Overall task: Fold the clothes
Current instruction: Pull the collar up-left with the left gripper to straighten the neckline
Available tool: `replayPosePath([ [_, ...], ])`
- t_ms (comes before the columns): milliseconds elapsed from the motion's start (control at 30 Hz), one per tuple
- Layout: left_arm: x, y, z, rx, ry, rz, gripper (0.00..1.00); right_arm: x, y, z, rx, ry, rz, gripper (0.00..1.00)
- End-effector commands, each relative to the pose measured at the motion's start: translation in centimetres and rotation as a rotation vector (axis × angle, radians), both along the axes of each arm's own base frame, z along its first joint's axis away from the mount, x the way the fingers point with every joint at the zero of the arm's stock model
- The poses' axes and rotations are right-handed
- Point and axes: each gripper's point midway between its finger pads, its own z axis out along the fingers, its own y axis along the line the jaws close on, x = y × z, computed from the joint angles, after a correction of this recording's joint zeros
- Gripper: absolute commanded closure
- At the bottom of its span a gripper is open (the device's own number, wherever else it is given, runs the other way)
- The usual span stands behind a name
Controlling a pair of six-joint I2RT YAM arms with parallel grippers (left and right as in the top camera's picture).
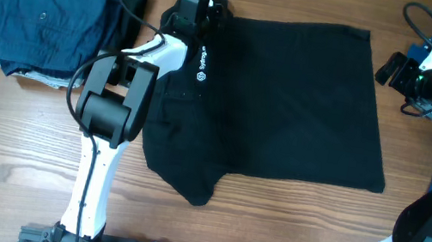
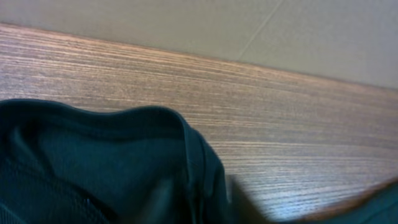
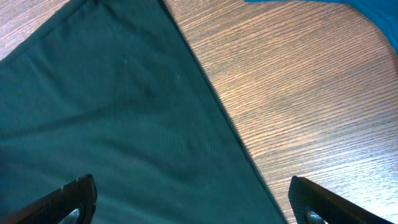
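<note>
Wood-grain tabletop (image 1: 6, 131) carries the black shirt (image 1: 289, 98), spread out at centre, with folded navy garments (image 1: 49, 21) at the far left. The left gripper (image 1: 192, 6) is at the shirt's far left edge; whether its jaws are wide or narrow cannot be told. The right gripper (image 3: 194, 202) hangs with jaws wide over the shirt's right edge, near a bright blue garment (image 3: 323, 7).

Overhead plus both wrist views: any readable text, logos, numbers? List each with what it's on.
Small white logo with lettering on the black shirt, beside the left arm: too small to read.
On the black shirt: no other print showing in any view.
On the folded navy garment: none visible.
Both wrist views: no text.
</note>
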Motion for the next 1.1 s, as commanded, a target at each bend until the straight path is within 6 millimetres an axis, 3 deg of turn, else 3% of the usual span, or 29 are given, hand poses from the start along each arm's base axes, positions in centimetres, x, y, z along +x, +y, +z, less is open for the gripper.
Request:
replayPosePath([
  [0, 1.7, 1.1, 3.4, -0.024, -0.075, 0.01, 0.25, 0.2, -0.3, 0.6, -0.017, -0.016, 0.011, 0.0],
  [200, 3.0, 3.6, 12.7, -0.09, -0.146, -0.022, 0.09, 0.2, -0.3, 0.6, -0.017, -0.016, 0.011, 0.0],
  [267, 2.8, 4.9, 14.6, -0.087, -0.136, -0.006, 0.08, 0.2, -0.2, 0.6, -0.017, -0.016, 0.011, 0.0],
  [300, 2.5, 5.5, 15.0, -0.083, -0.118, 0.003, 0.14, 0.2, -0.3, 0.6, -0.017, -0.016, 0.011, 0.0],
  [367, 1.7, 6.7, 14.2, -0.07, -0.044, 0.021, 0.28, 0.2, -0.3, 0.6, -0.017, -0.016, 0.011, 0.0],
  [467, -0.1, 7.7, 10.9, -0.042, 0.119, 0.038, 0.77, 0.2, -0.3, 0.6, -0.017, -0.016, 0.011, 0.0],
  [500, -0.7, 7.8, 9.5, -0.032, 0.174, 0.039, 0.89, 0.2, -0.3, 0.6, -0.017, -0.016, 0.011, 0.0],
  [533, -1.3, 7.9, 8.4, -0.025, 0.22, 0.04, 0.95, 0.2, -0.3, 0.6, -0.017, -0.016, 0.011, 0.0],
  [800, -5.0, 6.1, 1.6, 0.028, 0.452, -0.003, 0.96, 0.2, -0.3, 0.6, -0.017, -0.016, 0.011, 0.0],
  [1067, -5.9, 4.8, 0.6, 0.041, 0.491, -0.025, 0.96, 0.2, -0.3, 0.6, -0.017, -0.016, 0.011, 0.0],
])
